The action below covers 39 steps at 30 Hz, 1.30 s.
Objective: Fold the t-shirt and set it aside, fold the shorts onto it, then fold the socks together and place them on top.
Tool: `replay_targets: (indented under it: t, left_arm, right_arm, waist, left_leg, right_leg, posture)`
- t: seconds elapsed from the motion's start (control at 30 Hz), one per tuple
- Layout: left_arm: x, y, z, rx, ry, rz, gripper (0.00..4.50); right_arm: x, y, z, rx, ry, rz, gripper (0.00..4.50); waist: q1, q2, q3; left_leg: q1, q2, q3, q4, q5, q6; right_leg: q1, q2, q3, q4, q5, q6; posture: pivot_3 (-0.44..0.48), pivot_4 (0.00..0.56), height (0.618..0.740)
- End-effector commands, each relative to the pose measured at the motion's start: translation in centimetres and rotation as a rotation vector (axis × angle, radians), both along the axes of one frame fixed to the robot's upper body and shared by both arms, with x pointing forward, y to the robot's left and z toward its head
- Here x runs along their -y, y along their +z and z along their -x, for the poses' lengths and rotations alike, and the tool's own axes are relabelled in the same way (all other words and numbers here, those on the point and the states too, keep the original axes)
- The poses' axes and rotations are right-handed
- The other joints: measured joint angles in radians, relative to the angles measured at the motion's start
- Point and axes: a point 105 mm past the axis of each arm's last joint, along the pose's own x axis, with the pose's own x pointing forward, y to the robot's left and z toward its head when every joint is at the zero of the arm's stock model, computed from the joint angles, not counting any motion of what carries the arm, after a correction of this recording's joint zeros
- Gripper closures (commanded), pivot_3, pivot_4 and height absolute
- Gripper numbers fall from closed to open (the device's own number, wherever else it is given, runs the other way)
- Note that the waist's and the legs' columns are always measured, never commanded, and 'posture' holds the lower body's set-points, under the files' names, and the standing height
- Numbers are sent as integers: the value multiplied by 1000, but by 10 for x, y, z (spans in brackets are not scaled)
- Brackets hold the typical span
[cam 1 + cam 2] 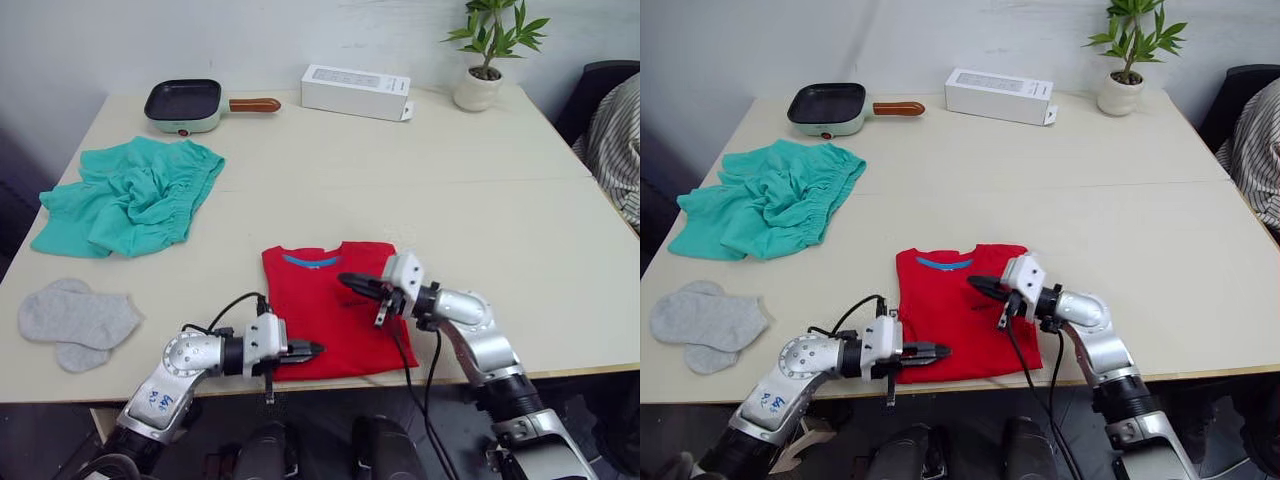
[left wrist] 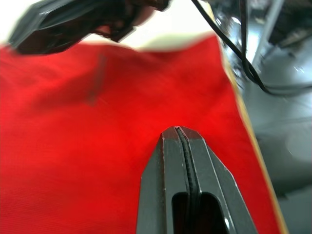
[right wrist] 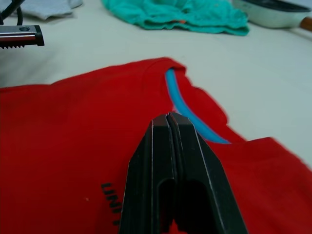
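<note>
The red t-shirt [image 1: 325, 305] lies folded into a rectangle at the table's front edge, blue collar band facing the far side. My left gripper [image 1: 310, 350] is shut with nothing in it, low over the shirt's near left corner. Over the shirt's middle hovers my right gripper [image 1: 348, 281], also shut and empty, pointing left. In the right wrist view the shut fingers [image 3: 173, 146] sit above the collar [image 3: 187, 114] and dark print. The teal shorts [image 1: 130, 195] lie crumpled at the left. The grey socks [image 1: 75, 320] rest near the front left corner.
At the back stand a green pan with a wooden handle [image 1: 190, 103], a white box [image 1: 355, 91] and a potted plant [image 1: 485, 55]. Striped cloth [image 1: 615, 140] hangs beside the table's right edge. Bare tabletop [image 1: 520, 240] spreads right of the shirt.
</note>
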Motion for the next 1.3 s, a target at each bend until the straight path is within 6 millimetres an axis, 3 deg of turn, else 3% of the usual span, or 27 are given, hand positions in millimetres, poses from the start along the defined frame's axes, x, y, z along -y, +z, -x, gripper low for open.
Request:
replay_targets:
  t: [0.03,0.27,0.43,0.5,0.6,0.73,0.97,1.3]
  left_arm:
    - [-10,-11,9,-11,1,-49,4486]
    - [-39,-8,27,-68,59,-34,4486]
    - [-60,8,39,-93,98,3,4486]
    - [-69,20,37,-106,146,57,4486]
    - [-75,41,19,-76,244,163,4486]
    - [-62,55,-18,13,308,216,4486]
    - [-35,31,-57,44,291,108,4486]
    - [-46,40,-124,113,570,193,4486]
  right_arm:
    - [5,4,-20,32,-65,4,4500]
    - [29,6,-60,-57,-262,-69,4500]
    - [43,9,-73,-72,-333,-115,4500]
    - [47,14,-76,-71,-355,-152,4500]
    - [49,29,-74,-24,-341,-212,4500]
    - [41,45,-40,43,-174,-211,4500]
    - [26,11,34,31,42,-26,4500]
    - [56,-18,46,-16,-146,17,4500]
  waist:
    - [-1,0,0]
    - [-7,0,0]
    - [-21,0,0]
    - [-23,0,0]
    - [-20,1,1]
    - [-6,2,1]
    - [3,1,1]
    - [4,0,2]
  left_leg:
    - [0,0,0,0,0,0]
    - [0,1,-1,0,-3,-6]
    - [0,2,-1,-1,-3,-6]
    - [0,2,-1,-1,-3,-7]
    - [0,2,-1,-1,-3,-7]
    - [0,1,-2,-1,-2,-4]
    - [0,0,0,-2,-1,-2]
    - [0,0,-1,-2,0,-2]
  right_leg:
    - [0,0,0,0,0,0]
    - [0,-1,2,1,-1,-2]
    - [-1,-1,2,1,-2,-4]
    - [-1,-1,2,1,-2,-4]
    - [0,-1,2,1,-2,-4]
    - [0,-1,1,1,-2,-3]
    - [0,2,-1,-1,-1,-1]
    - [0,0,-1,-1,-1,-1]
  posture:
    - [0,150,740]
    - [0,150,740]
    - [0,150,740]
    - [0,150,740]
    - [0,150,740]
    - [0,150,740]
    - [0,150,740]
    - [0,150,740]
